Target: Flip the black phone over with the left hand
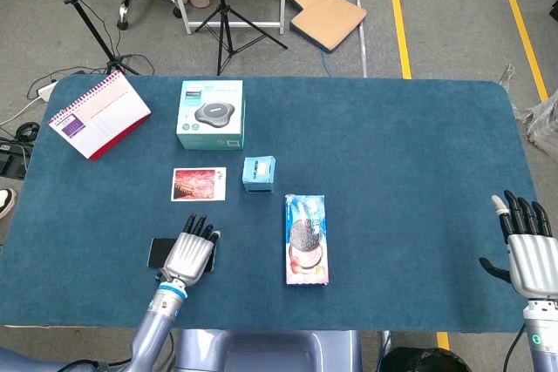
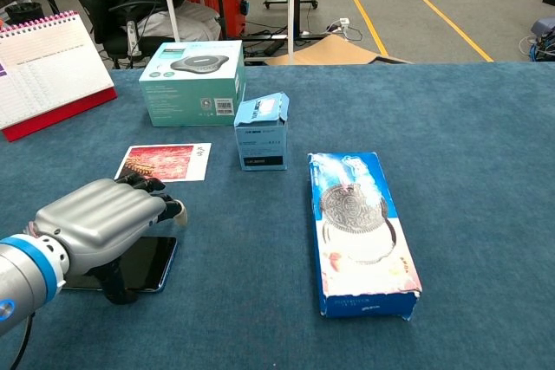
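The black phone [image 1: 161, 252] [image 2: 153, 262] lies flat on the blue cloth near the table's front left. My left hand [image 1: 193, 253] [image 2: 102, 228] hovers palm down over the phone's right part, fingers pointing away from me, thumb down at the phone's near edge. Most of the phone is hidden under it in the chest view. Whether the fingers touch the phone I cannot tell. My right hand [image 1: 527, 250] stays at the front right edge, fingers spread, holding nothing.
A cookie box [image 1: 306, 239] [image 2: 362, 229] lies right of the phone. A small blue box [image 1: 259, 173], a photo card [image 1: 199, 184], a teal box [image 1: 211, 114] and a desk calendar [image 1: 98, 114] sit further back.
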Motion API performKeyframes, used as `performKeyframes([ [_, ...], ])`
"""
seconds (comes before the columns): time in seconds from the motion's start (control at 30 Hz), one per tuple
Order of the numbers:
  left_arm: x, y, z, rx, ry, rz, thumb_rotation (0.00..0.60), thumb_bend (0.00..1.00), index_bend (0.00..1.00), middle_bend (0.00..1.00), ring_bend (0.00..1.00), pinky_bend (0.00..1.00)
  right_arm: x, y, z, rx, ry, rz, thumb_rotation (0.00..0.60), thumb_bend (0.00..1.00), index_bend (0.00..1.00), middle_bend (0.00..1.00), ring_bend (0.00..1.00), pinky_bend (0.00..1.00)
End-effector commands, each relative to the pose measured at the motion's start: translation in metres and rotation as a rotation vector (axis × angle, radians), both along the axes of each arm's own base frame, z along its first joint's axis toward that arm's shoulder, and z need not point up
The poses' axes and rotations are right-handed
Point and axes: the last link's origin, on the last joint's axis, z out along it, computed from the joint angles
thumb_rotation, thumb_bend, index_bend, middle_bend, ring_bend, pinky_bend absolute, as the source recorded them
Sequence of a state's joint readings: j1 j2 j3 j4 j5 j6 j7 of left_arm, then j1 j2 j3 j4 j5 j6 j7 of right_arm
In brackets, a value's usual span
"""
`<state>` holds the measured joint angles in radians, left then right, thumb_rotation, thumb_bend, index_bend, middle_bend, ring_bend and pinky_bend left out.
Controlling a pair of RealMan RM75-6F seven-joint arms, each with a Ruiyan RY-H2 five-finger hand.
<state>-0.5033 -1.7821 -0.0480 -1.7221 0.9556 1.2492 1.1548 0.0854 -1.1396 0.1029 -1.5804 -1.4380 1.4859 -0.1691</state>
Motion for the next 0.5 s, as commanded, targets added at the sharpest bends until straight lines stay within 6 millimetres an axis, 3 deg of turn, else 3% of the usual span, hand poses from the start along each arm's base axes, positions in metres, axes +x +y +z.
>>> performKeyframes([
  [0.03,-0.0003,0.0,-0.0032,0.002,0.024,-0.003,0.6,0.13,0.24,0.2,0.0,0.0,-0.0003,0.0,0.0008,-0.004,0.0,-0.002,0.6,0.0,0.01,0.0,0.0,0.0],
  [0.17,-0.0014,-0.0004,-0.006,-0.004,0.036,0.006,0.6,0.15,0.26,0.23,0.0,0.0,0.0,0.0003,0.001,-0.004,-0.002,-0.001,0.6,0.0,0.01,0.0,0.0,0.0],
  [0.33,-0.0038,-0.0003,-0.0059,-0.003,0.04,0.016,0.6,0.24,0.37,0.32,0.0,0.0,0.0006,0.0003,-0.0002,0.001,-0.003,0.001,0.6,0.0,0.01,0.0,0.0,0.0],
  [0.5,-0.0052,0.0014,-0.0011,0.008,0.029,0.023,0.6,0.25,0.4,0.36,0.0,0.0,0.0008,0.0003,-0.0005,0.001,-0.004,0.001,0.6,0.0,0.01,0.0,0.0,0.0],
])
